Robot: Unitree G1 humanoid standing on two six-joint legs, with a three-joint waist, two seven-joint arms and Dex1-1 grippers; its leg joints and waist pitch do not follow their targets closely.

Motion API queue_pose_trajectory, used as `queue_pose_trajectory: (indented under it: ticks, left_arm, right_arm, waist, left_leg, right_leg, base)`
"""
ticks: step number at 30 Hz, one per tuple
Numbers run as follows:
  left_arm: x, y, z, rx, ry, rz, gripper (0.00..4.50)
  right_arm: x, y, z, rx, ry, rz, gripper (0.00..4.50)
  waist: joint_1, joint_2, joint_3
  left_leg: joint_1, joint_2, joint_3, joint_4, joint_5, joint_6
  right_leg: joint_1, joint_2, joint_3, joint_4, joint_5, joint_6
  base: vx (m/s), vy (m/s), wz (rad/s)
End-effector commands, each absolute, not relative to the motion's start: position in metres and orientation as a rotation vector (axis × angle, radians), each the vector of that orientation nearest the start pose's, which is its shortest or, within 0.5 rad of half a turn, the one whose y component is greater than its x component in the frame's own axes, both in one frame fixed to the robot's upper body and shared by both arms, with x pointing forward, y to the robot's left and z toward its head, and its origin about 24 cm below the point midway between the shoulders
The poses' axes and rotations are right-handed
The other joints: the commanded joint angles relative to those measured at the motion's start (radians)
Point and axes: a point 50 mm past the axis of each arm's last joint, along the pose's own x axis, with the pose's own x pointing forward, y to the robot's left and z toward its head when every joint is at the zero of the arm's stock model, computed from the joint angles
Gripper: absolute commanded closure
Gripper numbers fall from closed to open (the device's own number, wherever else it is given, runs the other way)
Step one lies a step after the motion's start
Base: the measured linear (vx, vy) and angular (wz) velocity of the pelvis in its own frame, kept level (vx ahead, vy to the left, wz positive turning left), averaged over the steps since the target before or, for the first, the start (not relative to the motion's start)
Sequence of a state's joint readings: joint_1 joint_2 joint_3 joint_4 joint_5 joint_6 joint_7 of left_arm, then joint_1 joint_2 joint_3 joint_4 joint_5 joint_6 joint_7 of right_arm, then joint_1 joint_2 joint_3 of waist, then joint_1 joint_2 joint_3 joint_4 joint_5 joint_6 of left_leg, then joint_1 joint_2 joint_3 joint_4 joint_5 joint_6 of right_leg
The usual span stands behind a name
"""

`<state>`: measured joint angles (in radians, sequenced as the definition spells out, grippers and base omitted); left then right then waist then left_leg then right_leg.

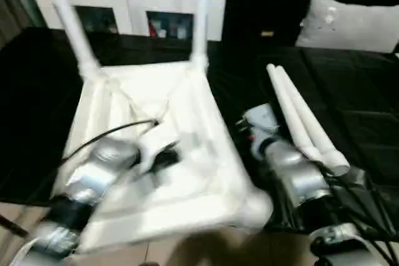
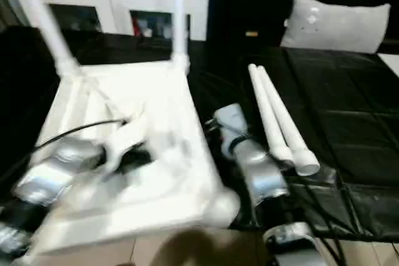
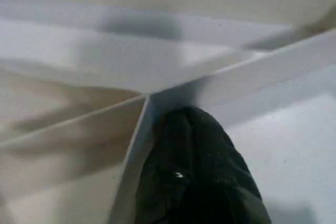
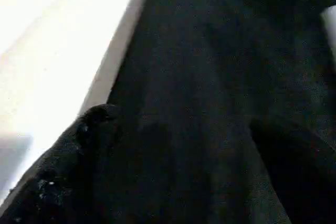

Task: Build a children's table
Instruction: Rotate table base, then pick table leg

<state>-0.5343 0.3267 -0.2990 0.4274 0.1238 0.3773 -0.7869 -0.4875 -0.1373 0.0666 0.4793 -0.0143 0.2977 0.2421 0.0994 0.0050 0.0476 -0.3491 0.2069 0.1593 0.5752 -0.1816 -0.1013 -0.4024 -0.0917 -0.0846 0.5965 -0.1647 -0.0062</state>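
The tabletop (image 1: 156, 154) lies upside down on the dark counter (image 1: 349, 91), ribbed side up. Two legs already stand in its far corner sockets: one at the far left (image 1: 68, 20) and one at the far right (image 1: 201, 10). Both point up, and the left one looks to lean a little.

The left pincer (image 1: 163, 155) sits over the middle of the tabletop. In the left wrist view its black fingers (image 3: 197, 171) are pressed together, tip down beside a rib. They are clenched and hold nothing, though it is hard to tell if the tip truly touches the plastic.

The near right socket (image 1: 257, 207) is empty and bulges out at the corner closest to the right arm.

The right pincer (image 1: 246, 130) hangs just beside the tabletop's right edge, over the counter. Its fingers (image 4: 79, 150) are spread wide with nothing between them.

Two loose legs (image 1: 302, 119) lie side by side on the counter, just to the right of that pincer. Their long way runs from far to near, fat ends toward the robot. The right arm is much nearer to them, so I think it should reach for one.
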Motion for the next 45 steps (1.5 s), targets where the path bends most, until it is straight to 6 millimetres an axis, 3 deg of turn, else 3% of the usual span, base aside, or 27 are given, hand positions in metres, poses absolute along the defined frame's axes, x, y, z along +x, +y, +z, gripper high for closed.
queue_pose_trajectory:
  ticks: [1, 2, 4, 5, 6, 9, 11, 13, 15, 17, 18, 20, 23, 24, 25, 29, 33, 34, 36, 39, 42, 45]
  left_arm:
    - [0.334, 0.126, 0.047, 0.529, 0.459, -0.803, 4.49]
    - [0.342, 0.129, 0.047, 0.571, 0.435, -0.730, 4.49]
    - [0.344, 0.131, 0.048, 0.582, 0.425, -0.706, 4.49]
    - [0.349, 0.134, 0.050, 0.601, 0.387, -0.641, 4.49]
    - [0.351, 0.134, 0.051, 0.607, 0.358, -0.634, 4.49]
    - [0.351, 0.133, 0.053, 0.603, 0.327, -0.651, 4.49]
    - [0.350, 0.131, 0.054, 0.580, 0.316, -0.668, 4.17]
    - [0.337, 0.125, 0.057, 0.481, 0.278, -0.778, 4.01]
    - [0.331, 0.123, 0.058, 0.455, 0.266, -0.824, 3.93]
    - [0.323, 0.121, 0.058, 0.440, 0.262, -0.869, 3.82]
    - [0.314, 0.119, 0.060, 0.413, 0.259, -0.916, 3.72]
    - [0.303, 0.115, 0.063, 0.370, 0.254, -0.974, 3.45]
    - [0.291, 0.110, 0.068, 0.329, 0.263, -1.040, 3.15]
    - [0.289, 0.109, 0.069, 0.322, 0.265, -1.055, 3.08]
    - [0.286, 0.107, 0.071, 0.314, 0.266, -1.074, 3.05]
    - [0.283, 0.101, 0.076, 0.290, 0.249, -1.106, 2.73]
    - [0.278, 0.094, 0.081, 0.284, 0.251, -1.140, 2.55]
    - [0.277, 0.094, 0.082, 0.284, 0.252, -1.142, 2.27]
    - [0.274, 0.090, 0.083, 0.289, 0.262, -1.155, 2.15]
    - [0.271, 0.087, 0.082, 0.290, 0.275, -1.176, 1.97]
    - [0.270, 0.086, 0.083, 0.290, 0.281, -1.177, 1.69]
    - [0.269, 0.085, 0.083, 0.293, 0.286, -1.178, 1.38]
  right_arm:
    - [0.336, -0.121, 0.045, -0.165, 0.304, 0.360, 0.00]
    - [0.336, -0.127, 0.047, -0.171, 0.292, 0.329, 0.00]
    - [0.337, -0.129, 0.049, -0.171, 0.288, 0.316, 0.00]
    - [0.338, -0.135, 0.052, -0.171, 0.276, 0.285, 0.00]
    - [0.340, -0.140, 0.057, -0.176, 0.260, 0.259, 0.00]
    - [0.341, -0.145, 0.064, -0.174, 0.242, 0.232, 0.00]
    - [0.342, -0.148, 0.067, -0.174, 0.234, 0.215, 0.00]
    - [0.346, -0.159, 0.082, -0.194, 0.219, 0.146, 0.00]
    - [0.347, -0.164, 0.087, -0.206, 0.225, 0.113, 0.00]
    - [0.348, -0.168, 0.089, -0.216, 0.254, 0.084, 0.00]
    - [0.348, -0.174, 0.091, -0.225, 0.292, 0.062, 0.00]
    - [0.348, -0.180, 0.091, -0.226, 0.357, 0.032, 0.00]
    - [0.347, -0.186, 0.089, -0.191, 0.445, 0.013, 0.00]
    - [0.347, -0.188, 0.088, -0.183, 0.461, 0.008, 0.00]
    - [0.347, -0.190, 0.087, -0.173, 0.480, -0.001, 0.00]
    - [0.345, -0.192, 0.083, -0.158, 0.536, -0.008, 0.00]
    - [0.340, -0.191, 0.076, -0.136, 0.623, -0.001, 0.39]
    - [0.340, -0.190, 0.075, -0.130, 0.632, 0.001, 0.54]
    - [0.337, -0.188, 0.070, -0.109, 0.673, 0.004, 0.79]
    - [0.335, -0.190, 0.068, -0.114, 0.694, -0.020, 0.87]
    - [0.334, -0.192, 0.068, -0.110, 0.707, -0.028, 1.27]
    - [0.334, -0.196, 0.069, -0.110, 0.711, -0.039, 1.32]
  waist:
    - [-0.005, 0.005, -0.062]
    - [-0.003, 0.018, -0.066]
    - [-0.011, 0.008, -0.068]
    - [-0.013, 0.021, -0.068]
    - [-0.015, 0.017, -0.069]
    - [-0.013, 0.016, -0.071]
    - [-0.014, 0.016, -0.073]
    - [-0.013, 0.013, -0.072]
    - [-0.014, 0.015, -0.072]
    - [-0.013, 0.016, -0.067]
    - [-0.013, 0.009, -0.066]
    - [-0.013, 0.012, -0.063]
    - [-0.015, 0.006, -0.061]
    - [-0.014, 0.008, -0.061]
    - [-0.015, 0.003, -0.061]
    - [-0.015, 0.003, -0.061]
    - [-0.016, 0.004, -0.063]
    - [-0.016, 0.003, -0.064]
    - [-0.015, 0.007, -0.063]
    - [-0.014, 0.008, -0.061]
    - [-0.015, 0.006, -0.060]
    - [-0.014, 0.007, -0.061]
  left_leg:
    - [-0.003, 0.001, 0.006, -0.069, -0.246, -0.019]
    - [-0.002, 0.003, 0.003, -0.069, -0.247, -0.020]
    - [-0.009, 0.001, 0.000, -0.069, -0.247, -0.019]
    - [-0.011, 0.001, -0.001, -0.068, -0.229, -0.017]
    - [-0.005, 0.002, 0.002, -0.064, -0.226, -0.014]
    - [-0.007, 0.003, 0.003, -0.061, -0.184, -0.005]
    - [-0.007, 0.003, 0.005, -0.058, -0.164, 0.002]
    - [-0.008, 0.005, 0.003, -0.059, -0.150, 0.006]
    - [-0.003, 0.009, 0.008, -0.058, -0.155, 0.010]
    - [-0.003, 0.008, 0.009, -0.061, -0.184, 0.007]
    - [0.001, 0.009, 0.009, -0.064, -0.201, -0.001]
    - [0.001, 0.012, 0.008, -0.065, -0.225, -0.009]
    - [0.001, 0.008, 0.012, -0.066, -0.230, -0.014]
    - [0.000, 0.008, 0.010, -0.066, -0.223, -0.015]
    - [-0.001, 0.009, 0.011, -0.066, -0.217, -0.015]
    - [-0.002, 0.005, 0.012, -0.064, -0.193, -0.017]
    - [-0.004, 0.004, 0.012, -0.062, -0.169, -0.019]
    - [-0.004, 0.004, 0.013, -0.061, -0.163, -0.019]
    - [-0.003, 0.004, 0.013, -0.062, -0.164, -0.021]
    - [-0.002, 0.004, 0.013, -0.063, -0.185, -0.030]
    - [-0.002, 0.002, 0.013, -0.064, -0.201, -0.035]
    - [-0.001, 0.002, 0.014, -0.063, -0.198, -0.037]
  right_leg:
    - [0.055, -0.040, 0.044, -0.077, -0.297, -0.120]
    - [0.056, -0.043, 0.043, -0.075, -0.304, -0.116]
    - [0.061, -0.041, 0.040, -0.076, -0.298, -0.112]
    - [0.059, -0.040, 0.040, -0.073, -0.270, -0.119]
    - [0.056, -0.038, 0.041, -0.072, -0.237, -0.133]
    - [0.058, -0.038, 0.041, -0.063, -0.159, -0.165]
    - [0.059, -0.036, 0.042, -0.057, -0.114, -0.185]
    - [0.063, -0.041, 0.042, -0.051, -0.091, -0.207]
    - [0.057, -0.039, 0.043, -0.051, -0.097, -0.221]
    - [0.056, -0.038, 0.043, -0.055, -0.142, -0.205]
    - [0.056, -0.040, 0.043, -0.054, -0.184, -0.199]
    - [0.053, -0.041, 0.044, -0.058, -0.221, -0.188]
    - [0.050, -0.036, 0.045, -0.063, -0.243, -0.170]
    - [0.051, -0.037, 0.045, -0.062, -0.244, -0.165]
    - [0.051, -0.037, 0.045, -0.063, -0.241, -0.164]
    - [0.050, -0.035, 0.045, -0.062, -0.232, -0.155]
    - [0.053, -0.035, 0.046, -0.059, -0.209, -0.153]
    - [0.053, -0.034, 0.046, -0.058, -0.202, -0.154]
    - [0.053, -0.034, 0.046, -0.057, -0.199, -0.156]
    - [0.051, -0.034, 0.046, -0.062, -0.241, -0.143]
    - [0.050, -0.032, 0.047, -0.066, -0.278, -0.126]
    - [0.049, -0.031, 0.049, -0.065, -0.273, -0.123]
  base:
    - [0.000, 0.000, 0.00]
    - [0.000, 0.000, 0.00]
    - [0.000, 0.000, 0.00]
    - [0.000, 0.000, 0.00]
    - [0.000, 0.000, 0.00]
    - [0.000, 0.000, 0.00]
    - [0.000, 0.000, 0.00]
    - [0.000, 0.000, 0.00]
    - [0.000, 0.000, 0.00]
    - [0.000, 0.000, 0.00]
    - [0.000, 0.000, 0.00]
    - [0.000, 0.000, 0.00]
    - [0.000, 0.000, 0.00]
    - [0.000, 0.000, 0.00]
    - [0.000, 0.000, 0.00]
    - [0.000, 0.000, 0.00]
    - [0.000, 0.000, 0.00]
    - [0.000, 0.000, 0.00]
    - [0.000, 0.000, 0.00]
    - [0.000, 0.000, 0.00]
    - [0.000, 0.000, 0.00]
    - [0.000, 0.000, 0.00]
